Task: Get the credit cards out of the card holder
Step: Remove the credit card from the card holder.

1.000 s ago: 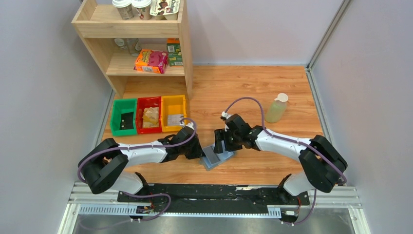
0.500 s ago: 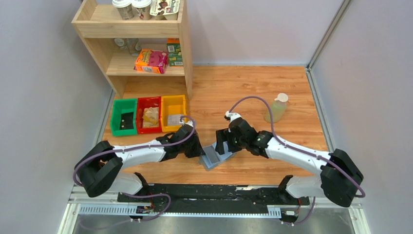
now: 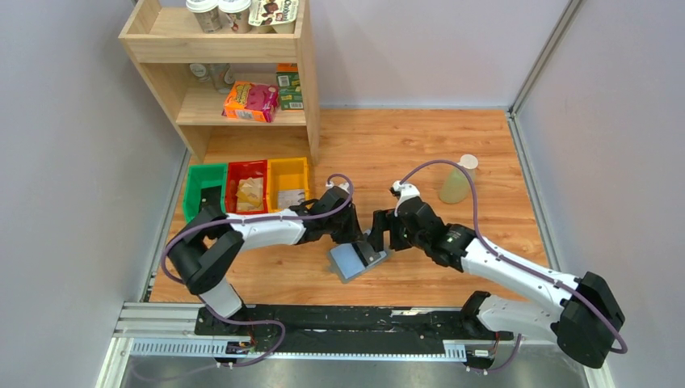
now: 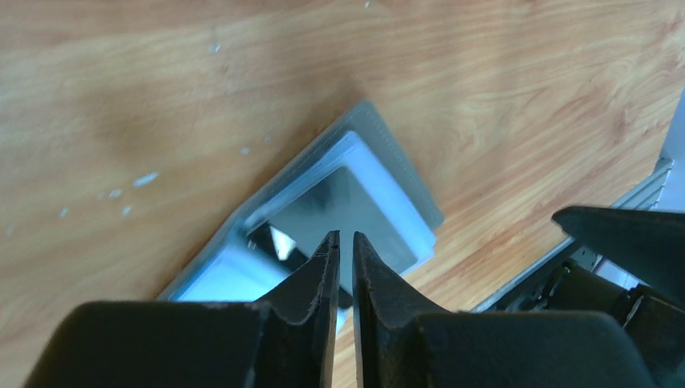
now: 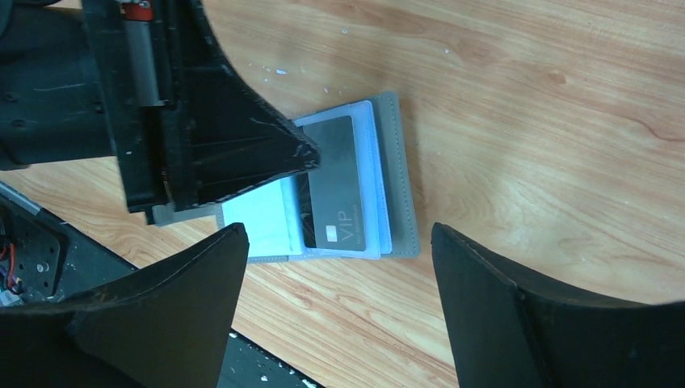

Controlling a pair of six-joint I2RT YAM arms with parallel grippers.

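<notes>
The card holder (image 3: 354, 260) lies open on the wooden table, grey outside with pale blue slots (image 5: 400, 178) (image 4: 388, 162). A dark grey credit card (image 5: 333, 202) marked VIP sits in its right-hand slot (image 4: 355, 202). My left gripper (image 3: 353, 234) (image 4: 346, 238) hangs just over the open holder, all but shut, with only a thin slit and nothing between the fingers. One of its fingers (image 5: 242, 153) covers the holder's left half in the right wrist view. My right gripper (image 3: 378, 233) (image 5: 339, 234) stands wide open above the holder's back right edge, holding nothing.
Green (image 3: 203, 194), red (image 3: 247, 191) and yellow (image 3: 287, 186) bins stand at the back left, below a wooden shelf (image 3: 242, 113) with boxes and cups. A pale green bottle (image 3: 456, 182) stands at the back right. The black base rail (image 3: 355, 319) runs just in front of the holder.
The left arm has reached forward and right, so its gripper is now over the holder, jaws parted a hair. The right gripper drew slightly right and opened wider. The holder lies spread open.
</notes>
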